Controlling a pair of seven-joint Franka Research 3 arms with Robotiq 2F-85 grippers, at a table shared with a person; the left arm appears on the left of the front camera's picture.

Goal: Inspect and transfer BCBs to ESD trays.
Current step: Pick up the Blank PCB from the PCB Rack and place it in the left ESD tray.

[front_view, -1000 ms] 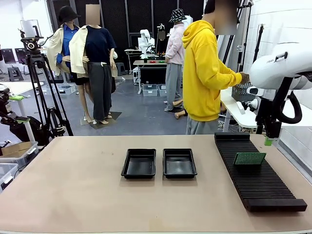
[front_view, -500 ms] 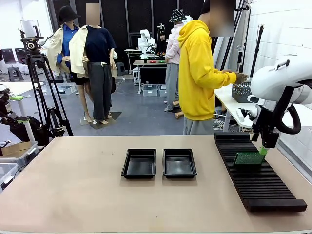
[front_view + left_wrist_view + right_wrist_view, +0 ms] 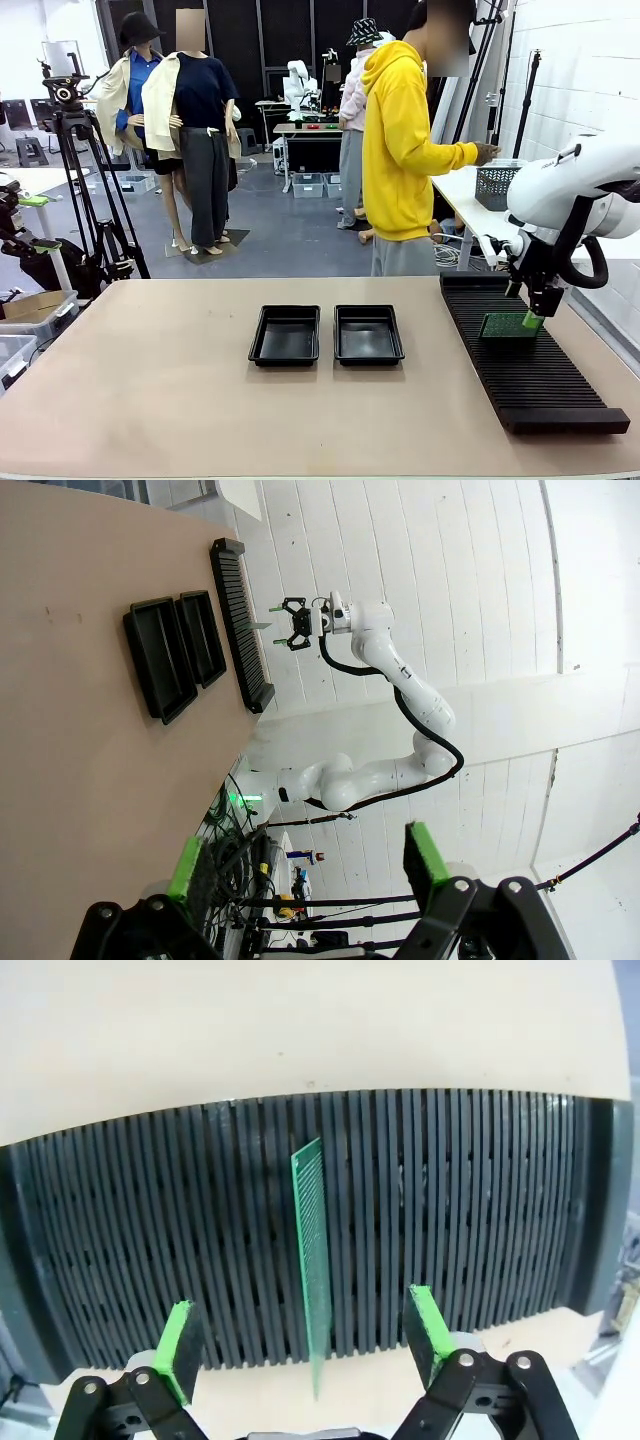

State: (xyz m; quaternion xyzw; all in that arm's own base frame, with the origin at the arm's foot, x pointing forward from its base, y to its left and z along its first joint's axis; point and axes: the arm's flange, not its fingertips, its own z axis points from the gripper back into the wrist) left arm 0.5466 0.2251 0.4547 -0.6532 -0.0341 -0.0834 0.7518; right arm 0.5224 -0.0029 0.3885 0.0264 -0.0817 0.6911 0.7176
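No readable text, labels, brands, numbers or signs; nothing legible on the trays [image 3: 285, 310], board [image 3: 508, 325], rack [image 3: 530, 385] or bench [image 3: 150, 400].

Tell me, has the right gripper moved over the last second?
Yes. Against the fixed slotted rack, the right gripper has dropped and shifted toward picture left, down to the upright BCB, with its jaws open.
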